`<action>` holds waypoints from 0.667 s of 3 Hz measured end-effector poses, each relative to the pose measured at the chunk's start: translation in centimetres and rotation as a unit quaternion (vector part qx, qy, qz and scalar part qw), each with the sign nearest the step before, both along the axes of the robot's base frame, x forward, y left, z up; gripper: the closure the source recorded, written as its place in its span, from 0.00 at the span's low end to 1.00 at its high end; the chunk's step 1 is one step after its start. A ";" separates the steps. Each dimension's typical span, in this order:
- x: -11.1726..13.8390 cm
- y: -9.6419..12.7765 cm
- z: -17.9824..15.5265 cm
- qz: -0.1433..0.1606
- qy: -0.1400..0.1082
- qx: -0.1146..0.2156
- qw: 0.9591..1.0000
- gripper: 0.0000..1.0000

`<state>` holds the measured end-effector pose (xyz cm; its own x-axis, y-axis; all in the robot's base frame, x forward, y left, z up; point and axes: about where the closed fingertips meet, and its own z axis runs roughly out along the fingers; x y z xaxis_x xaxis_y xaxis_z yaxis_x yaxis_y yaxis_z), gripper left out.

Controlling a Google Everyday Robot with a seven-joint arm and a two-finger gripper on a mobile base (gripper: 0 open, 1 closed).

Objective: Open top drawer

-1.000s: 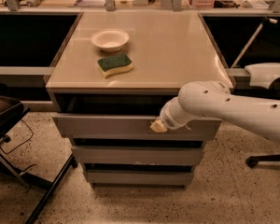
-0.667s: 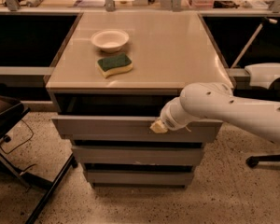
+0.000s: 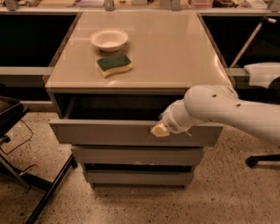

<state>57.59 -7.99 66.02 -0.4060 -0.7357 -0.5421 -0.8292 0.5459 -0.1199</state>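
1. My pincer (image 3: 159,130) is at the top edge of the top drawer (image 3: 107,133), a bit right of the middle of its front.
2. The tip of my pincer is pale yellow and touches the grey front. I cannot tell if it is apart or together, or if it is clamped on the edge.
3. My white arm (image 3: 233,112) comes in from the right side and bends down to the drawer.
4. The top drawer is partly open. Its front sticks out past the tabletop (image 3: 177,55), and there is a dark gap behind it.
5. Under it are two more grey drawers, the middle drawer (image 3: 130,155) and the bottom drawer (image 3: 135,177). Each one sits a little further back than the one above.
6. On the tabletop there is a small white bowl (image 3: 109,39) near the back left.
7. Just in front of the bowl lies a sponge (image 3: 114,64). It is green on top and yellow below, and it does not touch the bowl.
8. On the left, by the cabinet, I see part of a dark chair (image 3: 4,116) on the speckled floor (image 3: 224,199).
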 end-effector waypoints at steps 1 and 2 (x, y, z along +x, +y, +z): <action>-0.2 0.0 0.2 0.000 0.000 0.000 1.000 1.00; -1.8 -1.0 0.1 0.005 0.007 -0.001 1.000 1.00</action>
